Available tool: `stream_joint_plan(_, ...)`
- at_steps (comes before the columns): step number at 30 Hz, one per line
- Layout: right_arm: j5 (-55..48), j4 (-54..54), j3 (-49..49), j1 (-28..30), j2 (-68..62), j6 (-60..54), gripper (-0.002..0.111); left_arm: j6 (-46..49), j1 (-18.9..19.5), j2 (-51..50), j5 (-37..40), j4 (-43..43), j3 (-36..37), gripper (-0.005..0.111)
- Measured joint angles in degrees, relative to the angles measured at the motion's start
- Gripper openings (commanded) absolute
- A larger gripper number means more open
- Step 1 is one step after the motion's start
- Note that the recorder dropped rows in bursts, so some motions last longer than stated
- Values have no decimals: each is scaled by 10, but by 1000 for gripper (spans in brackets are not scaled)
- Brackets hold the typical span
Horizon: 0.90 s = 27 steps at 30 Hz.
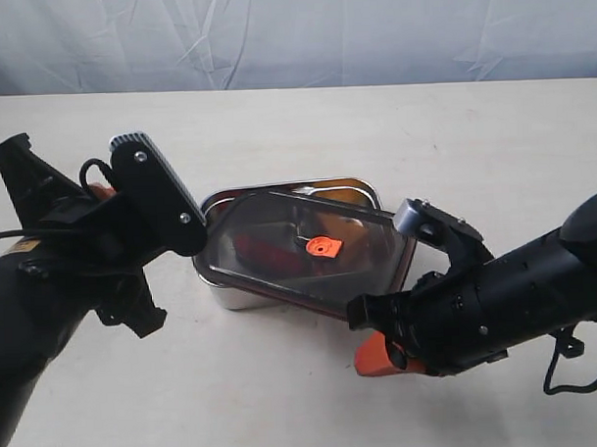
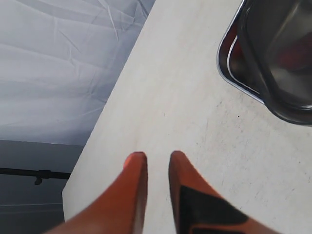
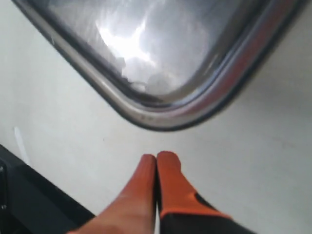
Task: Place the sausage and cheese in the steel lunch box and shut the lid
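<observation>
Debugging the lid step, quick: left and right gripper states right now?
Left gripper: slightly open, holding nothing.
Right gripper: closed, holding nothing.

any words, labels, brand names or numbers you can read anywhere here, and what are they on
No text here can be read.
yellow sticker on the left arm: too small and blurred to read.
lid, its orange valve tab and the steel lunch box: no print shows.

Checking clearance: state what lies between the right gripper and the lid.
Nothing but bare table. In the right wrist view, the shut right gripper points across an unoccupied strip of it at a corner of the lid.
</observation>
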<state>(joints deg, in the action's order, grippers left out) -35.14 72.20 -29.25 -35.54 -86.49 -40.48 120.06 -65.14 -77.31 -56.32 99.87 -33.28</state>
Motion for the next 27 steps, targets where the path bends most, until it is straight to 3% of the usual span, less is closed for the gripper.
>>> stream_joint_plan(9, 57, -57, 79, 0, 89, 71, -1, 0, 0, 0, 0, 0, 15, 18)
stream_joint_plan(20, 308, 15, 148, 0, 217, 122, -1, 0, 0, 0, 15, 0, 15, 18)
stream_joint_plan(27, 279, 1, 140, 40, 225, 106, -1, 0, 0, 0, 19, 0, 15, 18)
